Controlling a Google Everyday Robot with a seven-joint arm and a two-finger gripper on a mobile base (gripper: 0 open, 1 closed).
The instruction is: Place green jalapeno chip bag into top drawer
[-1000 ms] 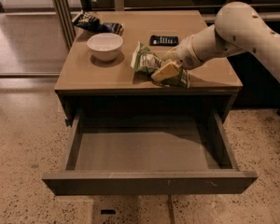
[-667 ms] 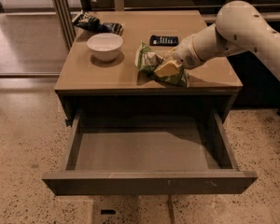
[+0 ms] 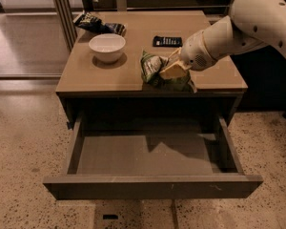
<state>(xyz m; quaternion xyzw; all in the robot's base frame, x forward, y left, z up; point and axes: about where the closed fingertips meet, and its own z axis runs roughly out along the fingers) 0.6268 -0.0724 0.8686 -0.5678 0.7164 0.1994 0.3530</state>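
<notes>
Near the front of the brown tabletop (image 3: 95,80), the tool (image 3: 174,71) pinches the crumpled light-green foil bag (image 3: 151,68), whose slick foil may slip short of the dark-grey drawer (image 3: 152,186).

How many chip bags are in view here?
2. The green jalapeno chip bag is held in the gripper just above the front edge of the table; a dark chip bag lies at the far left corner, behind the white bowl.

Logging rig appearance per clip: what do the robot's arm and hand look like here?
The arm is smooth, off-white, with thick rounded segments; no cables show. The hand, at the green jalapeno chip bag just above the table, is pale tan.
</notes>
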